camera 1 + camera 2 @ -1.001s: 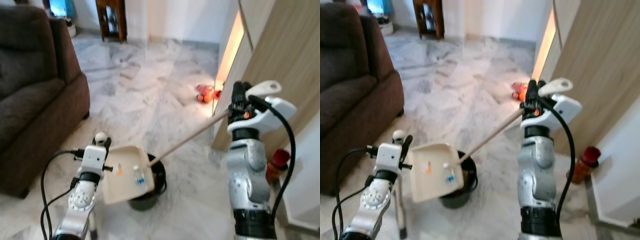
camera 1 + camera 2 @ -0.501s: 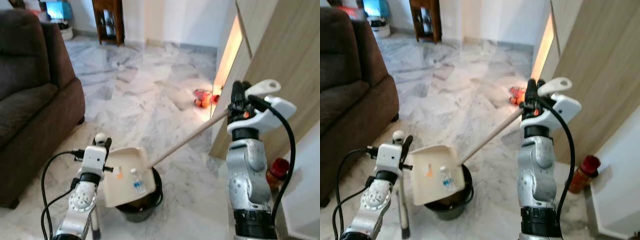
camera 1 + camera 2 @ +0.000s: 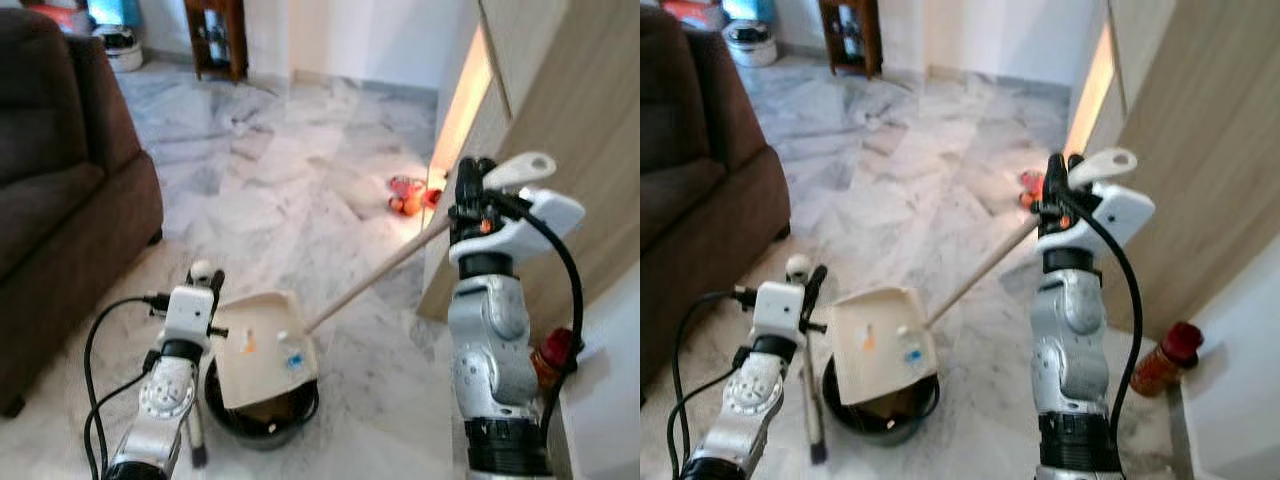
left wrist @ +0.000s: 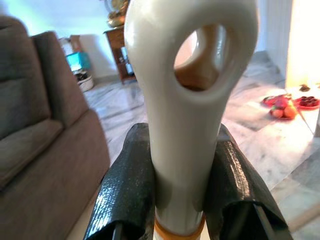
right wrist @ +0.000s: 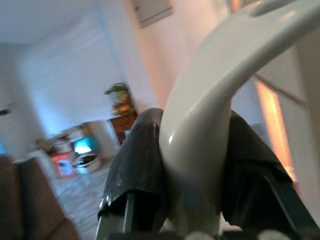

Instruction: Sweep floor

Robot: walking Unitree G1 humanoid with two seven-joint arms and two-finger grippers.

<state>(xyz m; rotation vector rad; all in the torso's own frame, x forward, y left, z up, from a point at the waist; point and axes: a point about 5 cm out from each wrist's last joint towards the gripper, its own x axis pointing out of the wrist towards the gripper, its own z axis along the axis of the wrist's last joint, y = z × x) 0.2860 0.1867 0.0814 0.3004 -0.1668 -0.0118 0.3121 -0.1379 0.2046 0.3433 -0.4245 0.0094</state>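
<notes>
A: We see the cream dustpan (image 3: 262, 345) tilted over the black bin (image 3: 262, 412), the landmark here, its lower lip just above the bin's rim. 2 bits lie in the pan: a small orange scrap (image 3: 249, 343) and a little clear bottle with a blue label (image 3: 292, 357). Something brownish sits inside the bin under the pan; we cannot tell what.

B: And the grippers?

A: The right gripper (image 3: 470, 200), up and to the right of the bin, is clamped on the white looped end of the dustpan's long handle (image 3: 380, 273), which slants down to the pan. The right wrist view shows the 2 black fingers (image 5: 137, 165) pressed against it. The left gripper (image 4: 182, 175), just left of the bin, is clamped on the broom handle (image 4: 192, 95), a cream grip with a hanging hole. Its pale shaft drops to the floor beside the bin.

B: Beyond the bin?

A: A brown sofa (image 3: 60, 190) to its left, marble floor (image 3: 280, 170) behind it, red and orange fruit (image 3: 408, 193) near the lit doorway, a red bottle (image 3: 1165, 357) to its right.
</notes>
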